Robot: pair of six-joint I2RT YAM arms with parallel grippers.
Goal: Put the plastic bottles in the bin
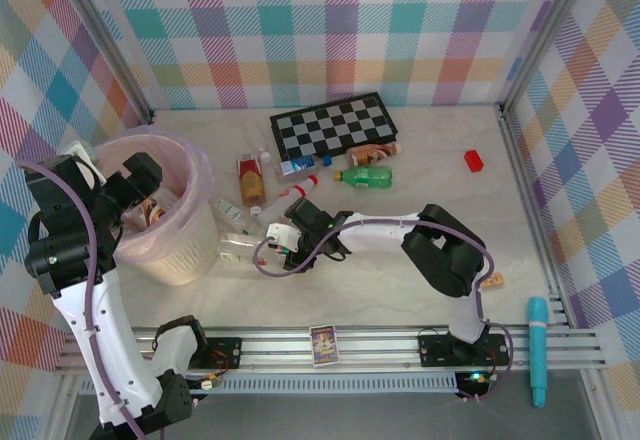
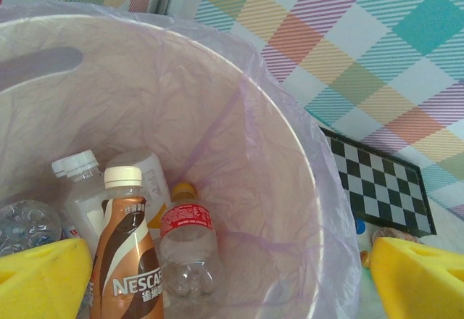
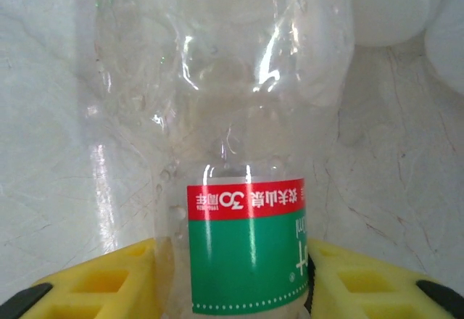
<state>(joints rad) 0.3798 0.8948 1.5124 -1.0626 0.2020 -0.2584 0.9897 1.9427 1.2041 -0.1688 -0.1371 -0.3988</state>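
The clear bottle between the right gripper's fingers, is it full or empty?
Empty: in the right wrist view the clear bottle shows the marbled table straight through its crumpled walls, with no liquid line.

Bin: round cream bucket [image 1: 178, 258] lined with a pink bag, upright at the left of the counter [image 1: 350, 295].
Inside bin: brown Nescafé bottle [image 2: 129, 261], clear red-labelled bottle [image 2: 187, 243], white-capped bottles [image 2: 85, 196], caps up.
On counter: green bottle [image 1: 365, 176], red-and-brown bottle [image 1: 250, 178], clear green-labelled bottle [image 3: 243, 188], all lying down.
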